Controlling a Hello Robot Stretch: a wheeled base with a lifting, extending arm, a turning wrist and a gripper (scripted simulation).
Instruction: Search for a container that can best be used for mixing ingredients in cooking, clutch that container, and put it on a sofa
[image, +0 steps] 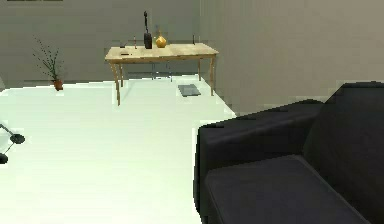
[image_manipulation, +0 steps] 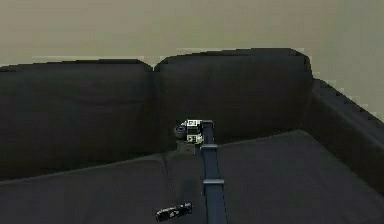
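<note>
A black sofa (image_manipulation: 90, 110) with two back cushions spans the arm side view, and its arm and seat (image: 290, 160) stand at the forward view's lower right. My arm (image_manipulation: 211, 175) rises over the sofa seat, with its two white squares in front of the backrest. The gripper (image_manipulation: 181, 130) sits just left of them, dark against the dark cushion. I cannot tell whether it holds anything. A golden round vessel (image: 160, 41) stands on a wooden table (image: 190, 52) at the far wall.
A dark bottle (image: 147, 38) stands beside the golden vessel. A small dark flat thing (image_manipulation: 172, 211) lies on the sofa seat left of the arm. A potted plant (image: 52, 68) stands far left. A grey flat thing (image: 188, 90) lies on the floor by the table. Pale open floor (image: 100, 150) lies between.
</note>
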